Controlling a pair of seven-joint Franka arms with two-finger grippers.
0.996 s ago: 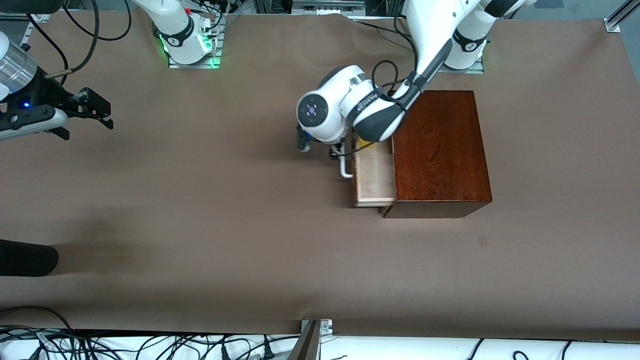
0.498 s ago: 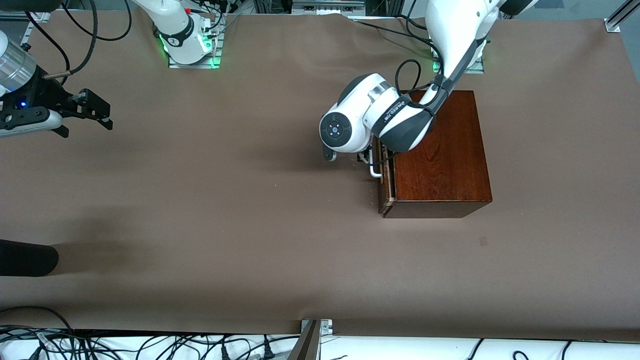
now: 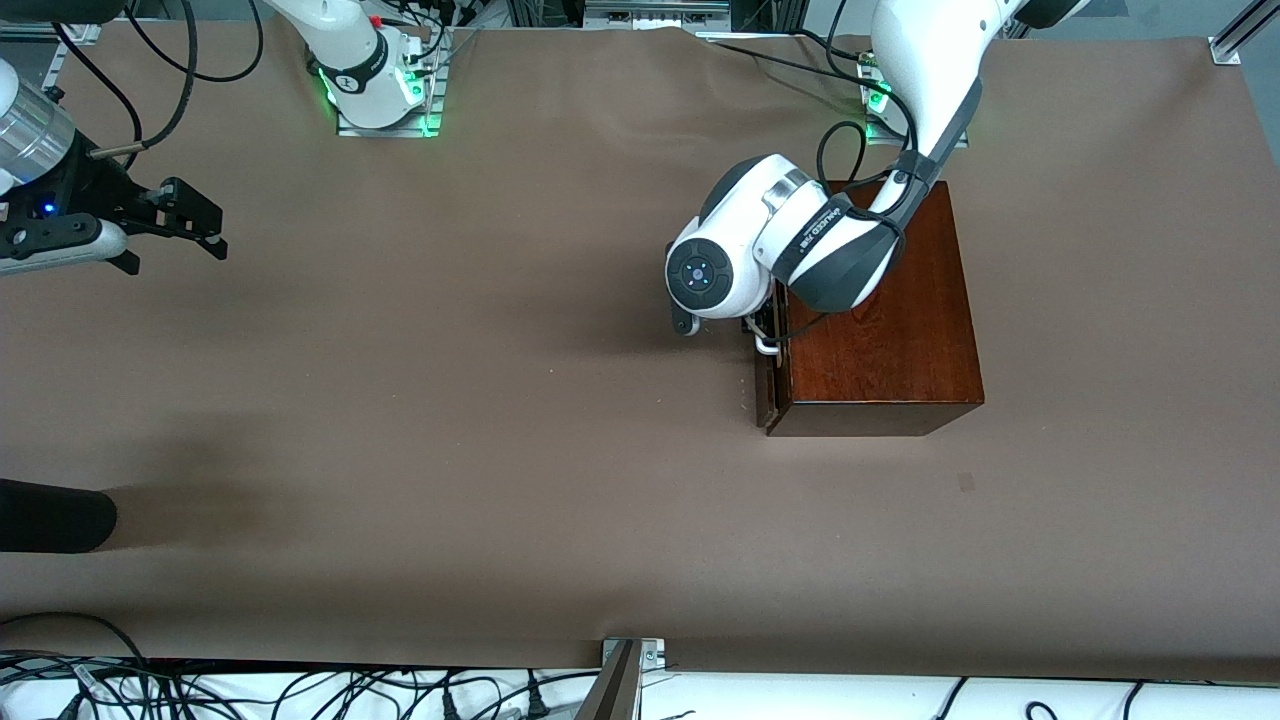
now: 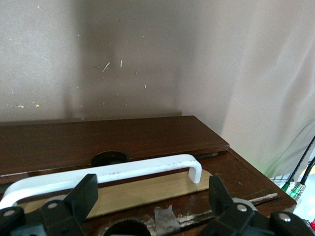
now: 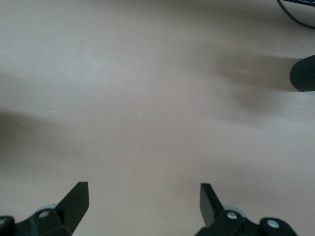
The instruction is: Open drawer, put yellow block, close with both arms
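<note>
The drawer (image 3: 767, 388) sits shut in the dark mahogany box (image 3: 880, 320), with its dark front flush. Its white handle (image 3: 766, 346) shows just under the left arm's wrist. In the left wrist view, my left gripper (image 4: 152, 187) is open, both fingers (image 4: 87, 189) on the near side of the white handle (image 4: 123, 172), close against the drawer front (image 4: 147, 137). The yellow block is hidden. My right gripper (image 3: 205, 232) is open and empty over bare table at the right arm's end, and it waits there (image 5: 142, 189).
A black rounded object (image 3: 50, 515) lies at the table's edge at the right arm's end, nearer to the front camera; it also shows in the right wrist view (image 5: 302, 73). Cables run along the table's near edge (image 3: 300, 690).
The left arm has moved toward the box with the handle, and the drawer has slid from open to shut. The yellow block went out of sight. The right arm has stayed still.
</note>
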